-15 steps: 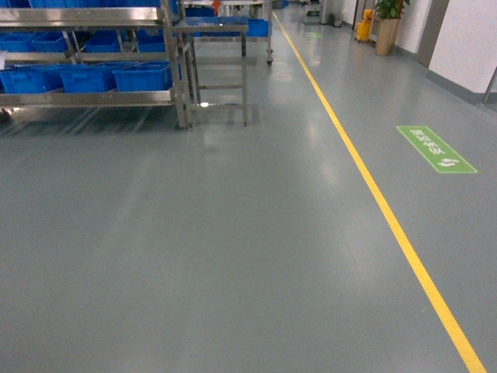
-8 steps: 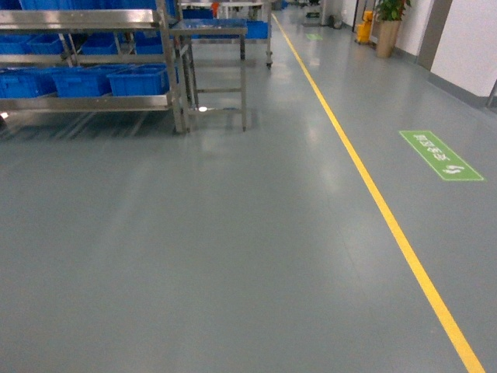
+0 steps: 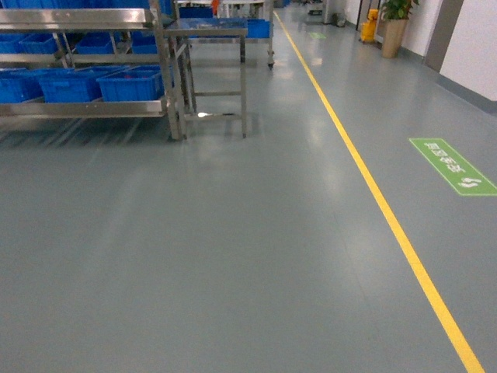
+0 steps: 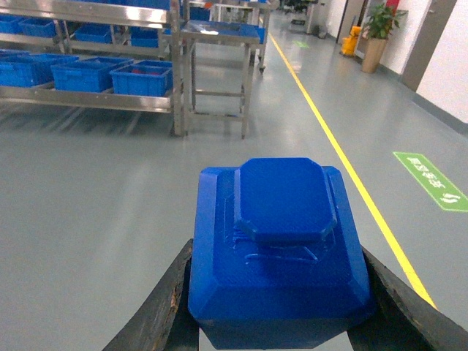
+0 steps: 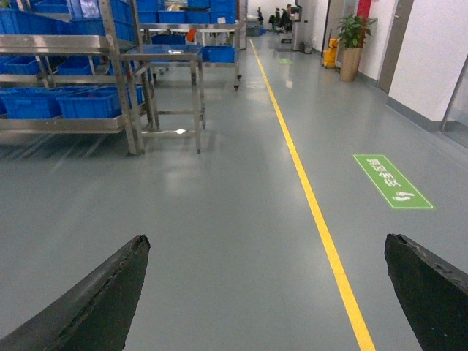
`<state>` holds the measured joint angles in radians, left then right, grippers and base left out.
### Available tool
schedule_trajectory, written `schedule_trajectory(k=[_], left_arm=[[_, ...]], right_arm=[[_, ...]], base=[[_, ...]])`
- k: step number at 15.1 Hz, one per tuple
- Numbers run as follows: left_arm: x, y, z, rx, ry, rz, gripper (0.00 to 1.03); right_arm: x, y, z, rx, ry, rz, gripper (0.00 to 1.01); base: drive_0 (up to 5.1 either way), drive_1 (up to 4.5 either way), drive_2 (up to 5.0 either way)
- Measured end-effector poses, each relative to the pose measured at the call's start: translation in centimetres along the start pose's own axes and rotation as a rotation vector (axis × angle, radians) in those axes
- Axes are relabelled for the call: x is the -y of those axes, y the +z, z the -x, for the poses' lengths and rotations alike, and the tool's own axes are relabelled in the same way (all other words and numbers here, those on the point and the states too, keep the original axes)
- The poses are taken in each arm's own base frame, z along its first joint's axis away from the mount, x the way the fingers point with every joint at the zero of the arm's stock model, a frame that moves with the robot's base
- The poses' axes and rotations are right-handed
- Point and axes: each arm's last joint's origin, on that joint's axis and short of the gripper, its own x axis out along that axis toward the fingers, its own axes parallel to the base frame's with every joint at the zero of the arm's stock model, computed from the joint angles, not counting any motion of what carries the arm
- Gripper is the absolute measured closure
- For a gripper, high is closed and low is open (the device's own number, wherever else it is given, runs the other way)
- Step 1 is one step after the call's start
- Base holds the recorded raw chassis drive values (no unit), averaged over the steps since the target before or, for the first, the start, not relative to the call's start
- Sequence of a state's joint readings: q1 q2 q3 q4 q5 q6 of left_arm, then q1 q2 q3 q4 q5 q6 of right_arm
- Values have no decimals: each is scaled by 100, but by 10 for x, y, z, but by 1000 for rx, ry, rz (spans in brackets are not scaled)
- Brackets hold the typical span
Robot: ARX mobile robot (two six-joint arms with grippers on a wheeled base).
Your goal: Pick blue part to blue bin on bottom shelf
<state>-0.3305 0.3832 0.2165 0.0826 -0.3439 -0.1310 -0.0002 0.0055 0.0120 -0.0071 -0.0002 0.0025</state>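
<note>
One green floor sign point(image 3: 453, 165), writing unreadable; left hand point(image 4: 274, 307) grips blue part point(image 4: 281, 248).

A green rectangular floor sign point(image 3: 453, 165) lay on the grey floor to the right of the yellow line point(image 3: 365, 175). It carried white characters too blurred to read, with a pair of white footprint symbols at its near end. The same sign appeared in both wrist views, no clearer. A second, smaller green floor marking point(image 3: 314, 34) lay far down the aisle, its content illegible. No other readable text, brand or number showed.
</note>
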Motion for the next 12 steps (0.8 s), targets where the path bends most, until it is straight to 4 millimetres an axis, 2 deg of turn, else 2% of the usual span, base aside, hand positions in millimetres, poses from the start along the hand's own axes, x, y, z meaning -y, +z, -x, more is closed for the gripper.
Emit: schedule_trajectory(k=[12], left_arm=[[0, 0, 0, -1, 0, -1, 59]], right_arm=[[0, 0, 0, 0, 0, 0, 3]], base=[[-6, 409, -421]])
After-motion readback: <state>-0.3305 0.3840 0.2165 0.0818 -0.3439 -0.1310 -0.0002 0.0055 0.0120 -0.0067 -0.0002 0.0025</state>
